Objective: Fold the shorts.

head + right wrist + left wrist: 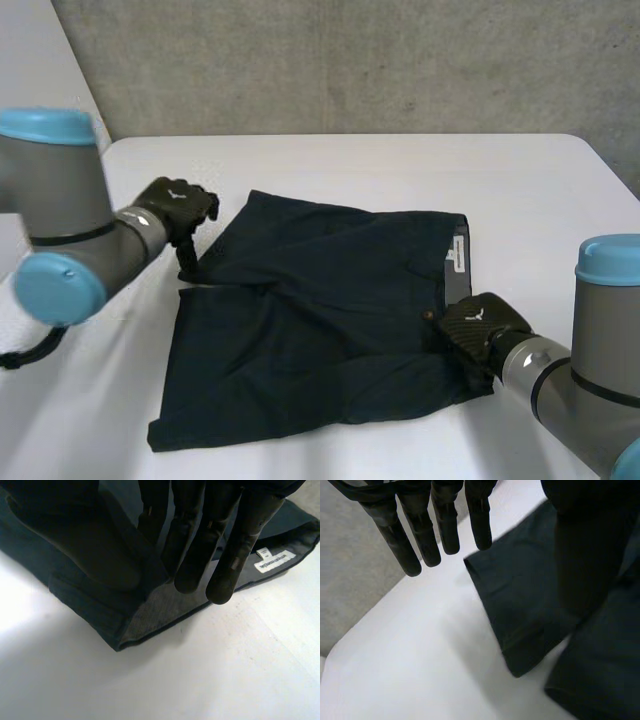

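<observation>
On the left of the white table (400, 165), the left hand (176, 208) hangs with straight, spread fingers (422, 537) just beside a leg hem of the dark shorts (320, 320), which lie flat mid-table. At the waistband, the right hand (482, 326) pinches the upper layer between thumb and fingers (235, 555), near a white label (274, 561).

White table (330, 170) — dark shorts (320, 330) spread flat on it.

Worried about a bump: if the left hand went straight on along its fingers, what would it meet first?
Probably the bare white table, just beside the leg hem of the shorts; depth is unclear.
</observation>
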You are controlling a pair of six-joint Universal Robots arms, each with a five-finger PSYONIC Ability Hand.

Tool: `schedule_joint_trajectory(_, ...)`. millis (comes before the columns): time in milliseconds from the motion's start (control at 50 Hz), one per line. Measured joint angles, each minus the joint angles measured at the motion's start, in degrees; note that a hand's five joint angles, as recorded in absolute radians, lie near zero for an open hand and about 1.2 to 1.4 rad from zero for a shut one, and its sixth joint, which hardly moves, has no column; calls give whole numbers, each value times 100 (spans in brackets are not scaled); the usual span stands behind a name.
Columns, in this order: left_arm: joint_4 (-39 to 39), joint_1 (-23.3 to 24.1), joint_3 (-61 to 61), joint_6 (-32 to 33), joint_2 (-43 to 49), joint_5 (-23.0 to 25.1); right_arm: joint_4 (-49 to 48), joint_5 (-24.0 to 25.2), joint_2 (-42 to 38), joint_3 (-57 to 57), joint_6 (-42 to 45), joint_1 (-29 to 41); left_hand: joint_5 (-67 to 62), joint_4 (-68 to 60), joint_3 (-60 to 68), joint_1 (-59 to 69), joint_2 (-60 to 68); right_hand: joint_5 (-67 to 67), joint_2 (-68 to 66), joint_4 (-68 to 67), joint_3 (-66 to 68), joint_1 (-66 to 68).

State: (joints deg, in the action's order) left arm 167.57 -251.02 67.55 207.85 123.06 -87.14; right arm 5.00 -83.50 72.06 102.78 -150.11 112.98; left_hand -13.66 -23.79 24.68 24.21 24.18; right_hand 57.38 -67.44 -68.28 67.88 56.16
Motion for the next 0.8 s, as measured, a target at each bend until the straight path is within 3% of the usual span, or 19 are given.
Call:
schedule_joint_trajectory(100,-143,-6,1468,-847,-1331,38,-49,-18,-21,-105,-415,3,-1,0,0,0,0,0,0,0,-1,0)
schedule_joint_trajectory(260,-279,138,3673,-1211,-2722,72,-298,-41,-22,-170,-967,-34,0,0,0,0,0,0,0,0,-1,0)
schedule_joint_trajectory(380,26,281,4455,-1167,-2852,28,-415,-51,-8,-167,-1293,-111,0,0,0,0,0,0,0,0,0,0)
schedule_joint_trajectory(600,472,367,4599,-1145,-2200,-145,-438,-65,26,-94,-1337,-163,-456,-422,333,420,416,0,0,0,0,0)
schedule_joint_trajectory(620,488,389,4597,-1144,-2175,-184,-438,-66,30,-91,-1337,-163,-1638,-1647,1541,1617,1602,0,0,0,0,0)
schedule_joint_trajectory(680,557,504,4585,-1138,-2127,-366,-438,-69,58,-71,-1331,-164,-2489,-2514,2410,2165,2477,0,0,0,-1,0)
schedule_joint_trajectory(700,607,569,4573,-1134,-2132,-467,-433,-67,80,-60,-1327,-164,-3773,-3812,3697,3379,3821,0,0,0,-1,0)
schedule_joint_trajectory(800,725,718,4546,-1088,-2220,-705,-392,-46,191,-30,-1280,-163,-4303,-4465,4312,3873,4416,0,0,0,-1,0)
